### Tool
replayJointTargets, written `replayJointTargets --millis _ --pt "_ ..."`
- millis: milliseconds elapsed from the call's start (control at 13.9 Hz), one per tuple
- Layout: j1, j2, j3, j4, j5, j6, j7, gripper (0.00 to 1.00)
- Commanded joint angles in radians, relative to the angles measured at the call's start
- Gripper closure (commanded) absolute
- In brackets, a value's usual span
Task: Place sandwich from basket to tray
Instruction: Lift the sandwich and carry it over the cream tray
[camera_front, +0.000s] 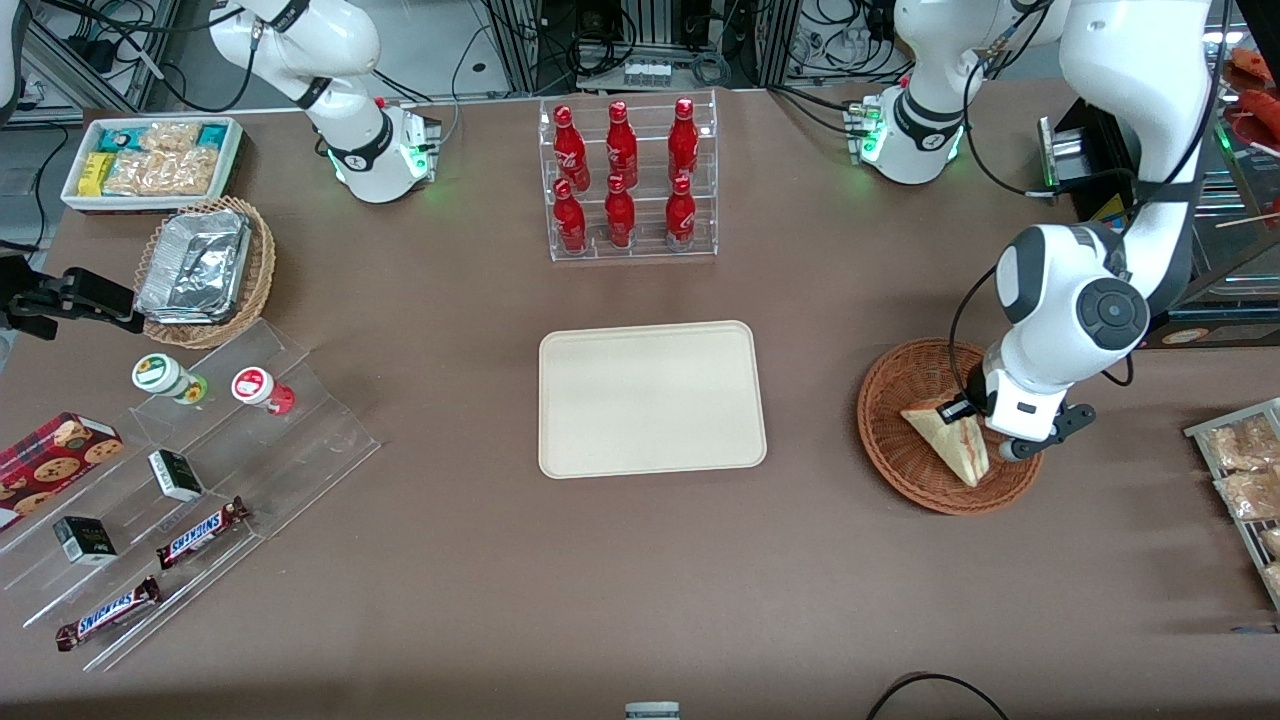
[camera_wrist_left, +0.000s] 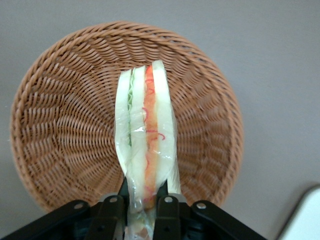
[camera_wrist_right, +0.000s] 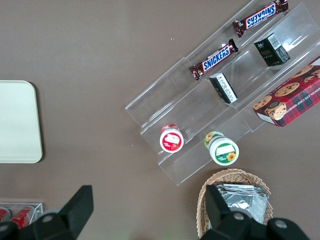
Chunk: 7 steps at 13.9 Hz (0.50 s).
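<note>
Sandwich (camera_wrist_left: 146, 135) in gripper (camera_wrist_left: 143, 202) — over basket (camera_wrist_left: 60, 125)

Red bottles (camera_front: 622, 177) in clear rack; Snickers bars (camera_front: 203, 531) on acrylic steps; foil containers (camera_front: 195, 265) in tan basket.

Sandwich (camera_wrist_left: 146, 140) is clamped on edge between the fingers (camera_wrist_left: 112, 215) of the gripper (camera_wrist_left: 141, 212), over the basket (camera_wrist_left: 55, 130); grey tabletop (camera_wrist_left: 280, 60) is seen around.
</note>
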Motion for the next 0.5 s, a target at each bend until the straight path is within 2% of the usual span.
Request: replayJointTargets --millis 0,144,288,432 --pt "-0.086 -0.017 0.005 0.177 0.025 -0.239 -0.008 1.0" --pt "-0.143 -0.002 0.001 0.28 0.021 -0.337 -0.012 1.0" --pt "-0.227 0.003 0.0 0.314 0.01 -0.338 -0.026 1.0" --pt "-0.29 0.047 -0.002 0.369 -0.037 -0.334 -0.038 1.0"
